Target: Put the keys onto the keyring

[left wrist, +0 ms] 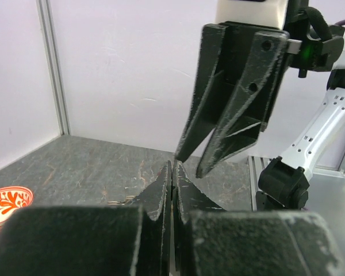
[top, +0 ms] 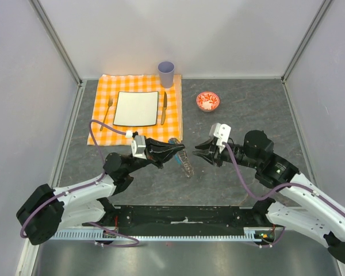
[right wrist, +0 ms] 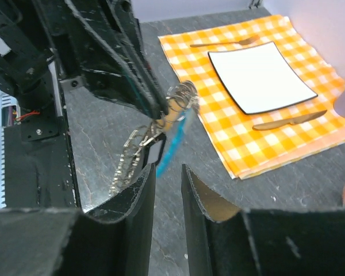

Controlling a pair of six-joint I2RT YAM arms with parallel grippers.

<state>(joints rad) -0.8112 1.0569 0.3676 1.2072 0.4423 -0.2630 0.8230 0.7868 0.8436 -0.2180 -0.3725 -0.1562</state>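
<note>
Dark grey tabletop (top: 247, 115): orange checked cloth (top: 103, 86) beyond left end effector (top: 181, 150); red bowl (top: 207, 101) beyond right end effector (top: 200, 151).

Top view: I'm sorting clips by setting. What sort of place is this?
Probably a lab test booth: plain white walls on metal posts enclose a grey table, with a left arm and a right arm bolted at its edge. A checked placemat with plate mimics dining.
</note>
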